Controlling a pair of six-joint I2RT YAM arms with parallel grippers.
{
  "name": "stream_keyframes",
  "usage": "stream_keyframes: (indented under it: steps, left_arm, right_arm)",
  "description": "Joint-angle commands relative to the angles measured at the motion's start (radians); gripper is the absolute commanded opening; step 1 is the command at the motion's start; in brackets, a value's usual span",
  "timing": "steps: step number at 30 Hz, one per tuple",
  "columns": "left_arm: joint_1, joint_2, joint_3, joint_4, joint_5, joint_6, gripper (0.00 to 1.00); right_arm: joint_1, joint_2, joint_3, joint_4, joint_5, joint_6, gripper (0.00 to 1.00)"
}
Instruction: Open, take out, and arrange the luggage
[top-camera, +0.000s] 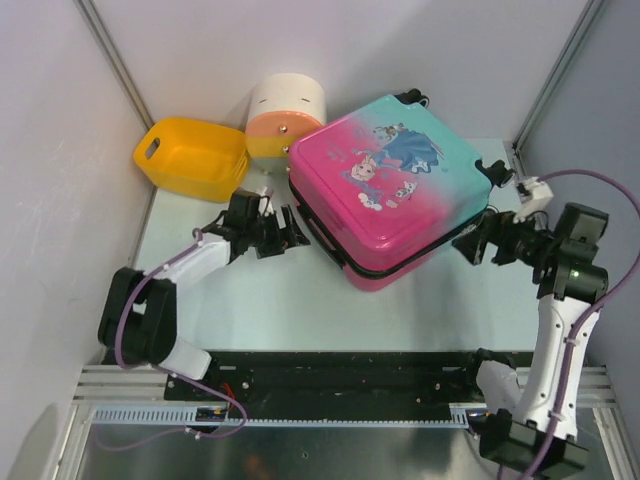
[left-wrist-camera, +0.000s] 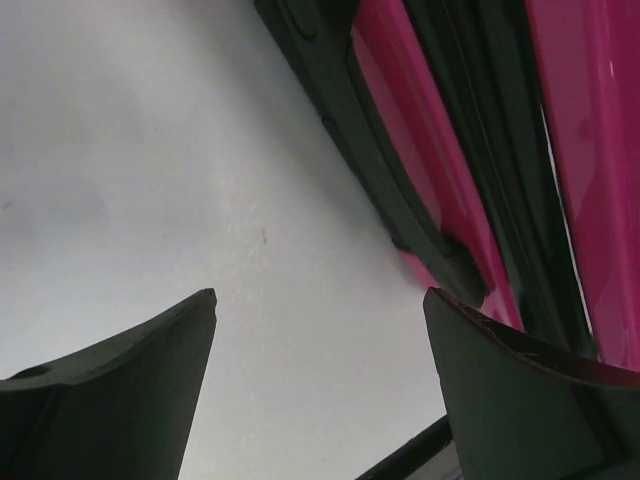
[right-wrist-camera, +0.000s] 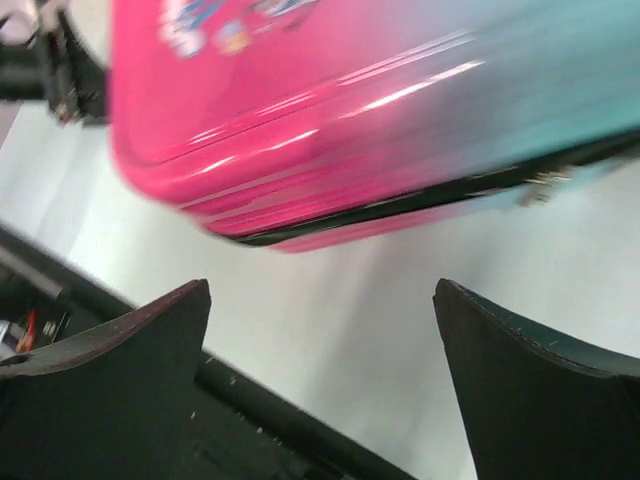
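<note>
- The big hard pink-and-teal suitcase (top-camera: 395, 185) with cartoon princess pictures lies flat on the white table (top-camera: 300, 300), a bit past the middle and turned at a slant. Its pink end points to the left and its teal end to the right.
- The suitcase is shut. A black zip line (right-wrist-camera: 400, 205) runs all round its side, and no gap shows.
- I think the job is at the very first step: getting the suitcase open. Nothing has come out of it yet.
- The next move needs a claw to find the zip pull and grab it. A small shiny bit shows on the zip in the right wrist view, but it is too blurry to say what it is.
- The left claw (left-wrist-camera: 318, 300) is low, just beside the pink side. Its two fingers are apart with nothing between them.
- The right claw (right-wrist-camera: 320, 290) is near the right corner. Its fingers are wide apart too, and hold nothing.
- Both arms bend in from the near edge, one on each side.
- Behind sit a yellow plastic basket (top-camera: 190, 155) and a round cream, orange and yellow drawer box (top-camera: 285, 120).
</note>
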Motion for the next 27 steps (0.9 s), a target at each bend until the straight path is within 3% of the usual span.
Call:
stream_keyframes:
  steps: [1, 10, 14, 19, 24, 26, 27]
  left_arm:
    - [-0.037, 0.094, 0.092, 0.098, -0.003, -0.124, 0.88]
    - [-0.103, 0.333, 0.189, 0.166, -0.008, -0.196, 0.80]
    - [-0.134, 0.402, 0.223, 0.178, 0.011, -0.198, 0.68]
    - [-0.149, 0.416, 0.189, 0.177, -0.014, -0.211, 0.46]
    - [-0.149, 0.387, 0.145, 0.155, -0.037, -0.193, 0.05]
    - [-0.143, 0.346, 0.132, 0.120, -0.058, -0.166, 0.00]
    - [-0.138, 0.330, 0.114, 0.117, -0.060, -0.156, 0.00]
  right_arm:
    - [-0.221, 0.050, 0.025, 0.076, 0.024, -0.016, 1.00]
    - [-0.438, 0.125, 0.025, 0.057, 0.012, -0.169, 1.00]
    - [-0.556, 0.166, 0.025, 0.056, -0.048, -0.226, 1.00]
    - [-0.673, 0.243, 0.025, -0.019, -0.085, -0.336, 1.00]
    - [-0.742, 0.310, 0.023, -0.161, -0.134, -0.558, 1.00]
    - [-0.757, 0.341, 0.023, -0.226, -0.167, -0.679, 1.00]
    - [-0.763, 0.350, 0.025, -0.307, -0.174, -0.824, 1.00]
